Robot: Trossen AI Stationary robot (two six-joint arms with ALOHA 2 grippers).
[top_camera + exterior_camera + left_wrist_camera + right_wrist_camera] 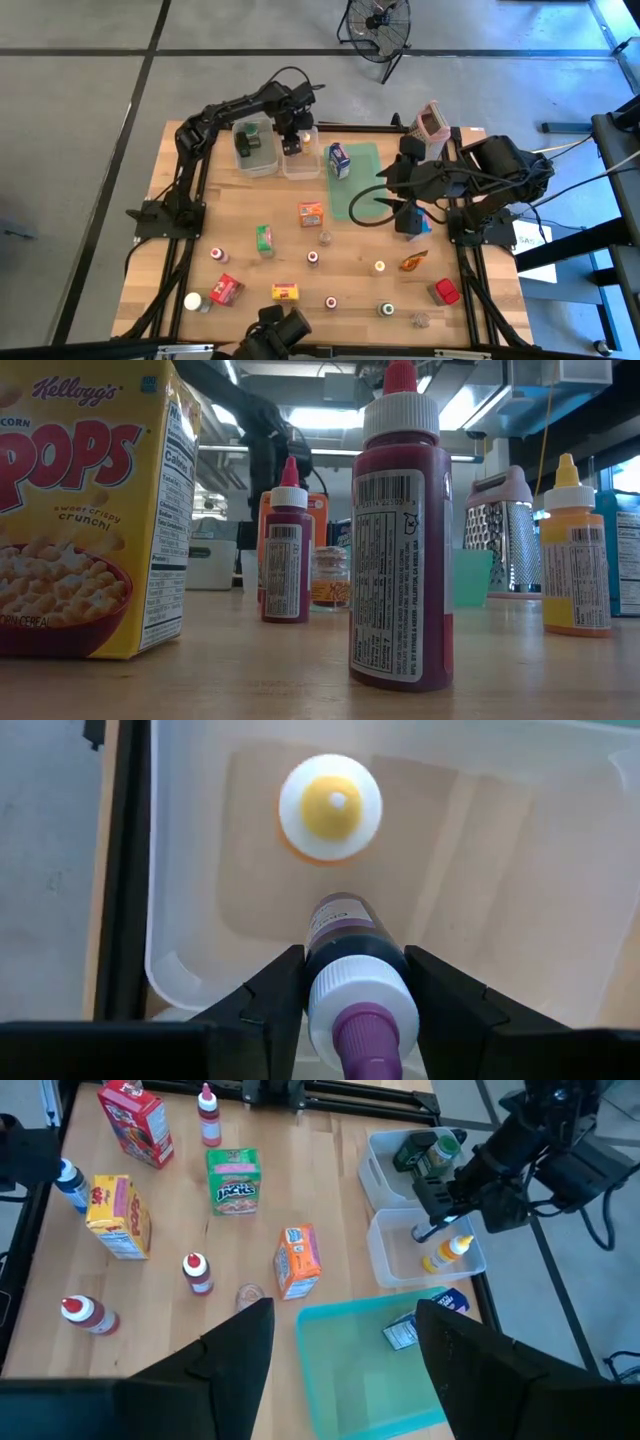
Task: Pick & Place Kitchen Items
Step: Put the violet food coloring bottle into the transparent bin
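Left gripper [291, 143] was over the right clear bin [300, 160], right gripper [409, 222] hovered by the green tray [365, 160], groceries scattered across the table [180, 240].

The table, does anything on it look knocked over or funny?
Yes. An orange packet lies flat near the right arm, and the blue carton lies on its side on the green tray, while most other items stand upright.

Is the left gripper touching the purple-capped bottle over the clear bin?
Touching. In the left wrist view both fingers of the left gripper press the sides of the purple-capped bottle, above the clear bin.
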